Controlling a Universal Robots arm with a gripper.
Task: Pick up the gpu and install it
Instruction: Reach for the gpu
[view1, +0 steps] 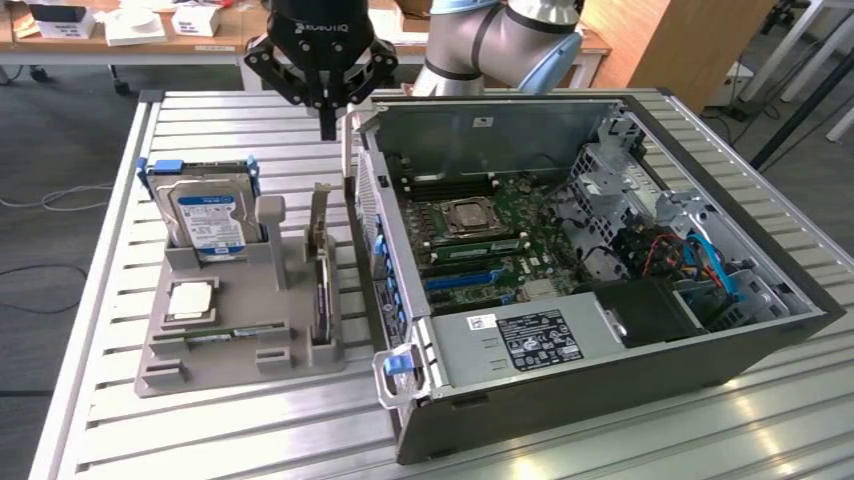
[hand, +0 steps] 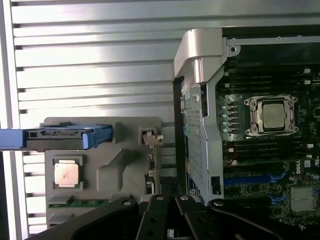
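The gpu (view1: 322, 265) stands on edge in the right-hand slot of the grey holder (view1: 240, 372), its silver bracket at the far end. Seen from the wrist, the gpu (hand: 150, 152) is a thin strip next to the case wall. My black gripper (view1: 328, 128) hangs shut and empty above the table, up and beyond the card's far end, close to the case's rear corner. In the wrist view the gripper (hand: 170, 215) has its fingers pressed together with nothing between them.
The open computer case (view1: 747, 335) lies to the exterior view's right of the holder, its motherboard (view1: 494, 240) exposed. The holder also carries a hard drive (view1: 207, 215), a CPU (view1: 191, 300) and a RAM stick (view1: 234, 332). Slatted metal table (view1: 214, 130) all around.
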